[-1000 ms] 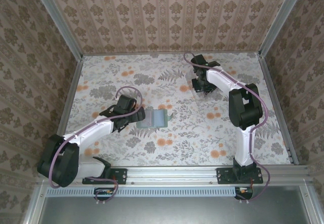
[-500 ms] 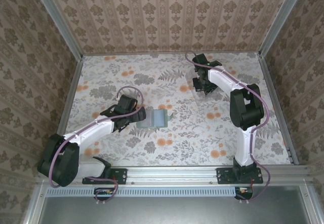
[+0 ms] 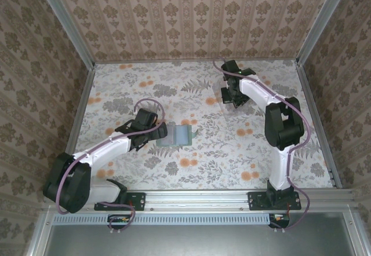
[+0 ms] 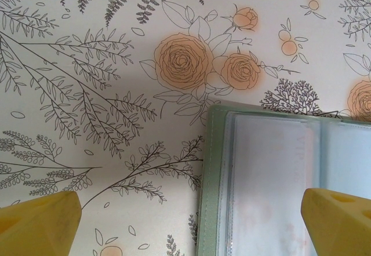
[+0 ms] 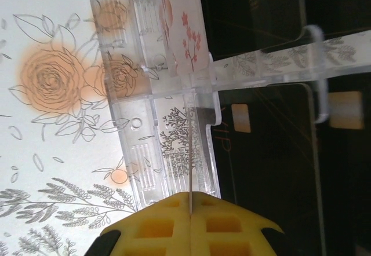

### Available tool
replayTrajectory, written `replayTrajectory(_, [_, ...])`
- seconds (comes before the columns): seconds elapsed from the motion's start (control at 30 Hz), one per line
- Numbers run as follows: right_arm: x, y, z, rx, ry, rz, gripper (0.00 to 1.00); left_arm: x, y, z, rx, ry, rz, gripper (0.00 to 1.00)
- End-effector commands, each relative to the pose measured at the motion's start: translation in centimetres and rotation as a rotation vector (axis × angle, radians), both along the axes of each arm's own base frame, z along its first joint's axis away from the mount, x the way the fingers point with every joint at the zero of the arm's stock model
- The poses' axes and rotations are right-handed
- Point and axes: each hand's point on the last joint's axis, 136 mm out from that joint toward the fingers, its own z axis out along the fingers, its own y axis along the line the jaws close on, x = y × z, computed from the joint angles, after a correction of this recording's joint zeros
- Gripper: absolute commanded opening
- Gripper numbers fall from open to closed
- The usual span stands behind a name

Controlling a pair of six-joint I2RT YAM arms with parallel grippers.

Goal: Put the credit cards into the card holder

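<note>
Overhead, the open card holder [image 3: 177, 134] is seen just beside the spread left claw [image 3: 155, 130], well left of the right claw [image 3: 234, 98]. From the left wrist, its stitched edge is framed within that claw's spread. From the right wrist, a credit card [image 5: 189, 152] appears pinched edge-on by the shut claw.

1. Left arm stretches forward and rightward, held low; left gripper [image 4: 191, 209] gapes fully, fingertips [image 4: 40, 221] wide apart.
2. Right arm reaches to the far right side; right gripper [image 5: 190, 203] pads pinch a thin, edge-on credit card [image 5: 189, 152].
</note>
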Motion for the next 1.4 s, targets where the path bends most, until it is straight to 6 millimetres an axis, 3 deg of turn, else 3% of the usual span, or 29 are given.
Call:
replayTrajectory(0.0, [-0.4, 0.1, 4.8, 0.058, -0.081, -0.009, 0.00, 0.3, -0.3, 0.7, 0.000, -0.005, 0.005, 1.00])
replayTrajectory(0.17, [-1.2, 1.8, 9.0, 0.178, -0.165, -0.003, 0.00, 0.3, 0.1, 0.7, 0.013, -0.011, 0.021, 1.00])
replayTrajectory(0.3, [-3.1, 6.0, 10.7, 0.344, -0.205, 0.023, 0.00, 0.5, 0.9, 1.2, 0.035, -0.032, 0.053, 1.00])
replayTrajectory(0.57, [-7.7, 18.0, 7.5, 0.636, -0.194, 0.061, 0.00, 1.2, 2.3, 2.2, 0.056, -0.062, 0.110, 1.00])
replayTrajectory(0.7, [-9.7, 22.8, 5.1, 0.682, -0.182, 0.064, 0.00, 1.2, 2.6, 2.2, 0.066, -0.059, 0.120, 1.00])
replayTrajectory(0.83, [-10.4, 24.7, 2.8, 0.699, -0.166, 0.035, 0.00, 1.0, 2.6, 2.3, 0.060, -0.058, 0.123, 1.00])
replayTrajectory(1.07, [-11.1, 25.9, 0.2, 0.687, -0.163, -0.005, 0.00, 0.8, 2.8, 2.9, 0.056, -0.071, 0.123, 1.00])
replayTrajectory(1.37, [-11.6, 25.2, -3.0, 0.620, -0.132, -0.041, 0.00, 0.3, 3.0, 3.3, 0.050, -0.076, 0.123, 1.00])
